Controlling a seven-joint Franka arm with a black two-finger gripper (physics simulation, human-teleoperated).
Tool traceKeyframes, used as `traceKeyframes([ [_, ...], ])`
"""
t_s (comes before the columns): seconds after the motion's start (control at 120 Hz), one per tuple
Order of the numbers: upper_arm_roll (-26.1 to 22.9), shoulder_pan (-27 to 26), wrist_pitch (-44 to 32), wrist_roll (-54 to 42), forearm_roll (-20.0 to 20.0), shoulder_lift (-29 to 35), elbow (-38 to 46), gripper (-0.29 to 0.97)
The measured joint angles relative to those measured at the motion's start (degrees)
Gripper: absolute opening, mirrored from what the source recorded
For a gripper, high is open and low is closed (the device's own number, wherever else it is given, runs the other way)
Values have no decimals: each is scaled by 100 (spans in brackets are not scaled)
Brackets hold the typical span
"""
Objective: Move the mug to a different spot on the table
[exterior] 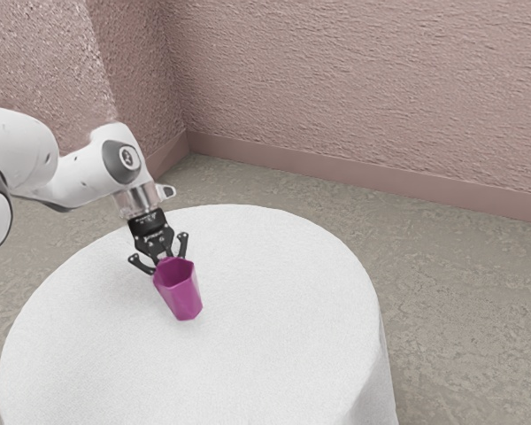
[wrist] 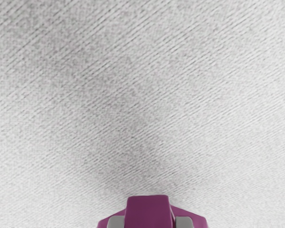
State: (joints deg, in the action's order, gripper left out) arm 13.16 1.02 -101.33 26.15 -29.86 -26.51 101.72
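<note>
**Mug gripped by the handle, tilted under the hand**

The gripper [exterior: 162,259] is clenched on the purple mug's handle, one finger on each side of it. The mug hangs directly below the fingers and leans away from them, its base close to the white table [exterior: 274,336] or just off it; which cannot be told. In the wrist view the mug [wrist: 149,213] sits right under the hand, with a soft shadow on the cloth [wrist: 133,95] ahead of it.

A handle grip lets a mug swing, so the carry probably wants a slow, level move, a firm squeeze, and a flat set-down before release.

The mug bears no label or writing. A dark mark on the arm's joint cap is too small to read.
</note>
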Motion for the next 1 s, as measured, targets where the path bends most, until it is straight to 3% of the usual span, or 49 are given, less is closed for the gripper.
traceKeyframes([
  [0.683, -125, 4, -381, 113, -1, -120, 120, -6],
  [0.867, -121, 18, -415, 96, -75, -154, 113, 31],
  [1.0, -119, 21, -423, 80, -97, -154, 113, 48],
])
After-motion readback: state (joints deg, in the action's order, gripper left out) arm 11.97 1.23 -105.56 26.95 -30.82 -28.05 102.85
